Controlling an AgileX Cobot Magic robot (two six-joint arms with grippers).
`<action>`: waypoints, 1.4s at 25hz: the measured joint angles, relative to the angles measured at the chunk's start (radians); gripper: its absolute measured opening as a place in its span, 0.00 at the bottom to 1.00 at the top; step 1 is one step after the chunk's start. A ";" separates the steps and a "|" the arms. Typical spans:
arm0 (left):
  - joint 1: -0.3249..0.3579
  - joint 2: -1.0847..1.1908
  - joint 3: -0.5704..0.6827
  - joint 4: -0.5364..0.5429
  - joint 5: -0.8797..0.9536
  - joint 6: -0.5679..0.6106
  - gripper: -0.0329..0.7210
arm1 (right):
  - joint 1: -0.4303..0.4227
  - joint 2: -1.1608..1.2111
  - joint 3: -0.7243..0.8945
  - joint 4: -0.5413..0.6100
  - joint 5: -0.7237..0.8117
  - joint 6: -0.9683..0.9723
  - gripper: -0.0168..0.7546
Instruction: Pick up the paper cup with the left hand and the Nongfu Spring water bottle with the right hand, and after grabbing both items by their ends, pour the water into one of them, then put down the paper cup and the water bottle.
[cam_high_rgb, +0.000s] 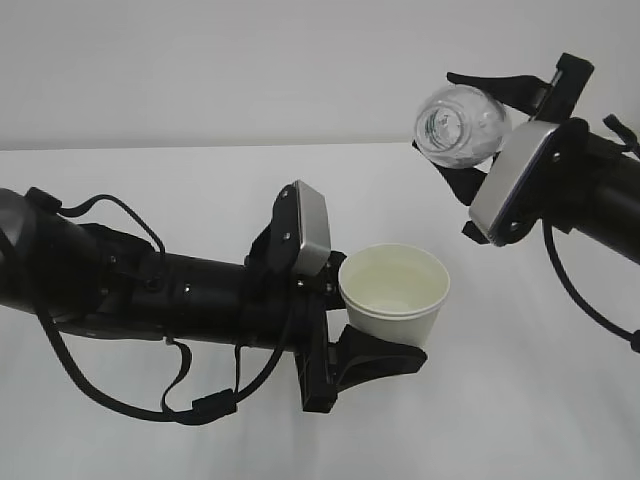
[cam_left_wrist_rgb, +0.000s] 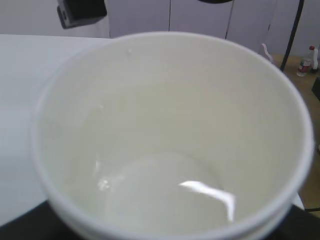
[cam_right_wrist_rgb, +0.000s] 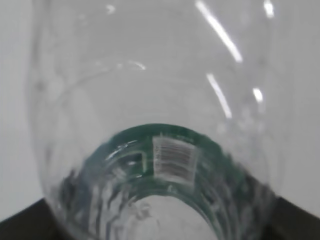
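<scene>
The white paper cup (cam_high_rgb: 393, 295) is upright in mid-air at the centre, and my left gripper (cam_high_rgb: 372, 330) is shut on its lower half. The cup's cream inside (cam_left_wrist_rgb: 165, 125) fills the left wrist view. A bright glint on its bottom suggests clear water (cam_left_wrist_rgb: 200, 192). High at the right, my right gripper (cam_high_rgb: 476, 135) is shut on the clear Nongfu Spring water bottle (cam_high_rgb: 458, 122), which lies tilted above and to the right of the cup. In the right wrist view the bottle (cam_right_wrist_rgb: 150, 90) shows its green label (cam_right_wrist_rgb: 170, 150) and looks nearly empty.
A white table (cam_high_rgb: 200, 190) runs under both arms, with a pale wall behind it. Loose black cables (cam_high_rgb: 180, 395) hang under the left arm. The left wrist view shows part of my right gripper and cabinet doors beyond the cup.
</scene>
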 joint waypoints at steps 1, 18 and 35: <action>0.000 0.000 0.000 0.000 0.000 0.000 0.68 | 0.000 0.000 0.000 0.002 0.000 0.015 0.65; 0.000 0.000 0.000 0.000 0.000 0.000 0.68 | 0.000 0.000 0.000 0.046 0.000 0.273 0.65; 0.000 0.000 0.000 0.000 0.000 0.000 0.68 | 0.000 0.000 0.000 0.050 0.022 0.492 0.65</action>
